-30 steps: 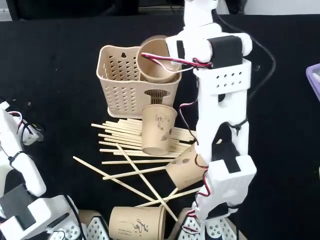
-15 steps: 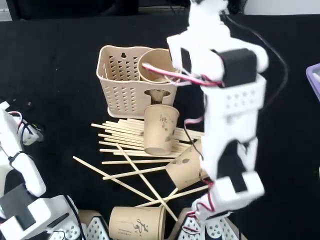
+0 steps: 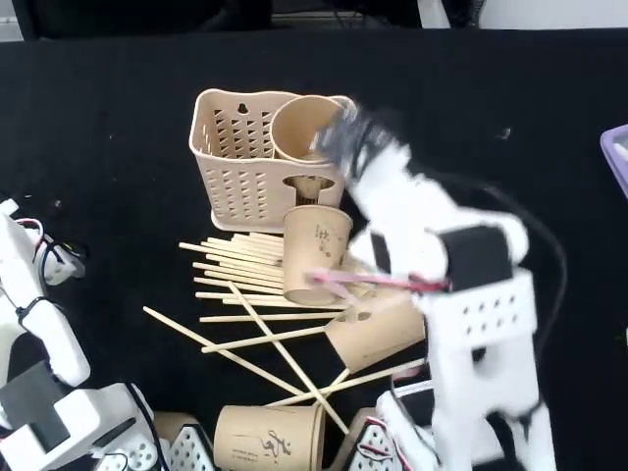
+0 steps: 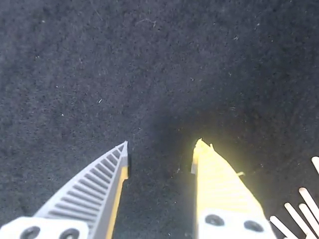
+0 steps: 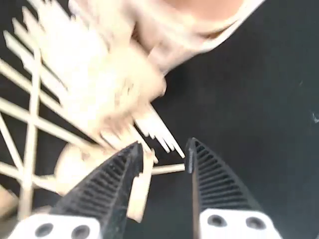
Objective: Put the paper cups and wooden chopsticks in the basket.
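One cup (image 3: 304, 128) sits mouth up inside the basket (image 3: 235, 162), at its right end, so that part of the task looks done. The rest is not.

A standing cup (image 3: 314, 253) is on the tabletop (image 3: 118, 118) just in front of the basket, resting on the chopsticks (image 3: 240, 270). A tipped cup (image 3: 378, 332) lies on its side near it, partly behind the right arm (image 3: 481, 294). The near cup (image 3: 270, 440) lies on its side at the near edge.

The chopsticks are all on the tabletop. There is a rough bundle in front of the basket, and several loose ones cross each other nearer the arms. As far as I can see, none is in the basket.

The right claw (image 5: 162, 149) has its jaws a narrow way apart with nothing between them. Under it are chopstick ends and black tabletop, with blurred pale shapes beyond that I cannot make out. The left claw (image 4: 159, 149) is parted a little wider and is empty too. It hangs over the black tabletop, with a few chopstick tips at the side of its view. The left arm (image 3: 39, 373) is at the near left corner, well apart from the cups.

By my reckoning the job is barely begun: one cup is in, and three cups and every chopstick are left. With neither claw holding anything, the next grasp is not yet made.
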`<control>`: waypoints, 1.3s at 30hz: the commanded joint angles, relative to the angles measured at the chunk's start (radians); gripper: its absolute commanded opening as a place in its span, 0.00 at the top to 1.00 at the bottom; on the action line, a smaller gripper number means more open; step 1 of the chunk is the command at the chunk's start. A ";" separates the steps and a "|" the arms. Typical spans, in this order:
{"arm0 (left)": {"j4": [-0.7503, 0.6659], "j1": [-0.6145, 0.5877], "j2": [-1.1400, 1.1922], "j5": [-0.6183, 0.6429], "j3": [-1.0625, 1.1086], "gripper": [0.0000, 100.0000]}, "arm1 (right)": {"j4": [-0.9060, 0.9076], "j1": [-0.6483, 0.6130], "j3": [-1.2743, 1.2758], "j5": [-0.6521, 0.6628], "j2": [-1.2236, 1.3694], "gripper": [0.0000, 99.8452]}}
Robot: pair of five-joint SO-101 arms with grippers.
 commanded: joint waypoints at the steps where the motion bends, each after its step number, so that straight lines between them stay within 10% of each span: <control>1: 0.000 0.001 -0.031 0.002 -0.007 0.79 | -0.143 -0.015 0.265 0.087 -0.182 0.85; 10: 0.000 0.036 -0.031 0.002 -0.005 0.79 | -0.365 -0.040 0.622 0.034 -0.263 0.76; 19: -0.002 0.036 -0.031 0.002 0.004 0.79 | -0.233 0.209 0.484 0.023 -0.205 0.76; 29: -0.002 0.038 -0.031 0.002 0.004 0.79 | -0.060 0.218 0.254 -0.071 0.168 0.75; 39: -0.003 0.038 -0.031 0.002 0.004 0.79 | 0.084 0.215 0.205 0.218 0.343 0.82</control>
